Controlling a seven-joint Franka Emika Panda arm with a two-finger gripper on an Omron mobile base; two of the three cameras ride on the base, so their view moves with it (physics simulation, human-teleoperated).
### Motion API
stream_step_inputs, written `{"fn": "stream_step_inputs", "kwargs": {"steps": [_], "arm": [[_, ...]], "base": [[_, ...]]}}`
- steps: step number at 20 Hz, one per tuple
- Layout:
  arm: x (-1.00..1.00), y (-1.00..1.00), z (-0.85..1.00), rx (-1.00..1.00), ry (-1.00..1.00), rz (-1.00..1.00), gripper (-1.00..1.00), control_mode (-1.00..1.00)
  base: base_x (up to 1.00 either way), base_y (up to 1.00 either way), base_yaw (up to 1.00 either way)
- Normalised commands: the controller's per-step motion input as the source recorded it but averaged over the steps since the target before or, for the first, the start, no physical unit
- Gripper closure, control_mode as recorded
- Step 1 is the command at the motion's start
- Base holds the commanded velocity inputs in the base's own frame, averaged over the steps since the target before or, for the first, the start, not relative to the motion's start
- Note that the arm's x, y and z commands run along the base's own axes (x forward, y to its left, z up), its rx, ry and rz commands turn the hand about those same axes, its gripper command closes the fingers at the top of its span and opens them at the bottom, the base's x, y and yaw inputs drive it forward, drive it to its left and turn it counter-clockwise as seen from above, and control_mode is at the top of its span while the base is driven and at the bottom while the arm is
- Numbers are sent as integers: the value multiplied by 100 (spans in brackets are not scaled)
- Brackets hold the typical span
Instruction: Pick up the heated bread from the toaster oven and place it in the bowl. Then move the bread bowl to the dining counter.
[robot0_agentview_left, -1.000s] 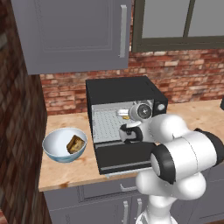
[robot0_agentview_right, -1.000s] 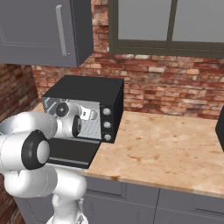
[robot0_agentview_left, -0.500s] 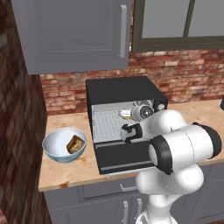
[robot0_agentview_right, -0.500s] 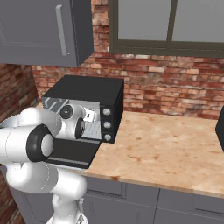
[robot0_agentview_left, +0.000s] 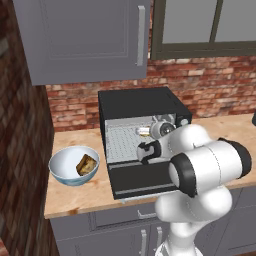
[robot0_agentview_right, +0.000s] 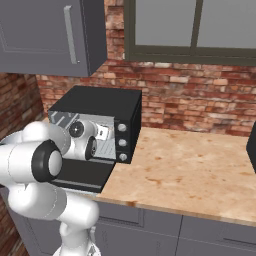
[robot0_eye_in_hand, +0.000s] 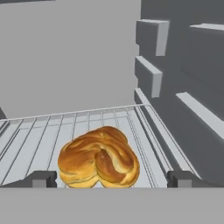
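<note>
The heated bread (robot0_eye_in_hand: 98, 159), a golden-orange knotted bun, lies on the silver wire rack (robot0_eye_in_hand: 87, 120) inside the toaster oven (robot0_agentview_left: 137, 105), whose glass door (robot0_agentview_left: 145, 179) hangs open. My gripper (robot0_eye_in_hand: 111, 179) is open at the oven mouth, with one dark fingertip on each side of the bun's near edge and neither touching it. In the left base view the bread (robot0_agentview_left: 144, 131) glows just behind my hand. The pale-blue bowl (robot0_agentview_left: 62, 167) sits on the counter left of the oven and holds a darker brown chunk (robot0_agentview_left: 86, 164). The dining counter is out of view.
The oven's ribbed right wall (robot0_eye_in_hand: 175, 87) stands close beside the bun. A grey cabinet (robot0_agentview_left: 85, 40) hangs above the oven. Wood countertop (robot0_agentview_right: 185, 170) stretches to the right of the oven, with a brick wall (robot0_agentview_right: 200, 105) behind it.
My hand has edged a little further into the oven and the elbow has risen slightly. The jaws stay wide open. Bread and bowl have not moved.
</note>
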Motion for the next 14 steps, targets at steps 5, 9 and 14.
{"fn": "stream_step_inputs", "kwargs": {"steps": [5, 9, 14], "arm": [[7, 0, -5, -4, 0, 4, -100, -100], [8, 0, -8, -6, 0, 4, -100, -100], [7, -5, -17, -7, 0, 5, -100, -100]], "base": [[0, 0, 0], [0, 0, 0], [0, 0, 0]]}}
